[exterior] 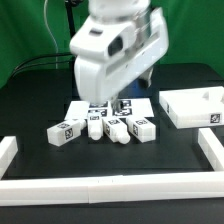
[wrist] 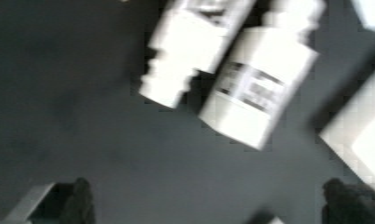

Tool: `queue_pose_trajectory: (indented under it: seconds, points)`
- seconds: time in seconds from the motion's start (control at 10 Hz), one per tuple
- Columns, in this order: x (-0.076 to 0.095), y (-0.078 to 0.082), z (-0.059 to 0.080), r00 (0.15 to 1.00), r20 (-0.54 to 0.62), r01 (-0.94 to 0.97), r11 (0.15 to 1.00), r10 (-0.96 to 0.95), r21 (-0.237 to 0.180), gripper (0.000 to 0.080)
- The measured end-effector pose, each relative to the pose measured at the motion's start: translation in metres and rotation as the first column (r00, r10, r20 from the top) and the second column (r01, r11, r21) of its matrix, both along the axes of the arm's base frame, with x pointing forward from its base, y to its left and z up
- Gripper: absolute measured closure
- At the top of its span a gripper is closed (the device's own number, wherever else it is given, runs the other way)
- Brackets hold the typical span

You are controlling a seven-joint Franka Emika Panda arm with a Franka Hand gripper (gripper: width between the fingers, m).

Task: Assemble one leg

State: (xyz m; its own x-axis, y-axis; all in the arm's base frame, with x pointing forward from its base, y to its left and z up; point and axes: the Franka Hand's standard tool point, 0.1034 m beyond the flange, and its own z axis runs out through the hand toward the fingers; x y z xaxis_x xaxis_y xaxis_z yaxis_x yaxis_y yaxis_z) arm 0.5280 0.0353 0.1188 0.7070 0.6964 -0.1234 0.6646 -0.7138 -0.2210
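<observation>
Several small white legs with marker tags lie in a row on the black table: one at the exterior view's left (exterior: 62, 131), two in the middle (exterior: 95, 127) (exterior: 117, 130), and one at the right (exterior: 142, 128). My gripper (exterior: 121, 102) hangs just above and behind the middle legs, mostly hidden by the white hand. In the wrist view, which is blurred, two legs (wrist: 187, 55) (wrist: 264, 85) lie side by side ahead of the gripper (wrist: 205, 205). Its dark fingertips (wrist: 63, 200) stand wide apart with only bare table between them. The white panel (exterior: 195, 108) lies at the exterior view's right.
The marker board (exterior: 82, 107) lies flat behind the legs, partly under the hand. A low white wall (exterior: 110, 186) runs along the table's front, with side pieces at the exterior view's left (exterior: 6, 150) and right (exterior: 212, 146). A green backdrop stands behind.
</observation>
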Motion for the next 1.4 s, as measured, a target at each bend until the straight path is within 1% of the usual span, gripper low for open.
queue_pose_trajectory:
  seconds: [0.1,0.2,0.3,0.6,0.7,0.8,0.9,1.0,1.1,1.2,1.3,1.4]
  points:
    - [-0.007,0.014,-0.002,0.998,-0.013,0.065,0.998,-0.065,-0.023,0.0150]
    - [-0.009,0.025,-0.002,0.994,-0.012,0.105,0.994,-0.106,-0.039,0.0150]
    - [-0.010,0.029,-0.002,0.993,-0.012,0.116,0.992,-0.116,-0.040,0.0150]
    - [-0.010,0.027,-0.003,0.993,-0.015,0.117,0.992,-0.118,-0.041,0.0150]
    - [-0.011,0.027,-0.005,0.992,-0.009,0.124,0.991,-0.124,-0.047,0.0150]
    - [-0.017,0.027,-0.013,0.991,0.023,0.136,0.988,-0.134,-0.074,0.0150]
    - [-0.028,0.027,-0.026,0.987,0.034,0.157,0.984,-0.155,-0.085,0.0150]
    - [-0.030,0.020,-0.041,0.988,0.068,0.140,0.988,-0.135,-0.064,0.0150]
    - [-0.036,0.008,-0.054,0.988,0.083,0.135,0.990,-0.131,-0.048,0.0150]
    - [-0.037,0.009,-0.050,0.986,0.064,0.155,0.986,-0.152,-0.058,0.0150]
    - [-0.035,0.012,-0.049,0.987,0.069,0.149,0.987,-0.145,-0.055,0.0150]
    - [-0.036,0.011,-0.050,0.987,0.066,0.150,0.987,-0.146,-0.056,0.0150]
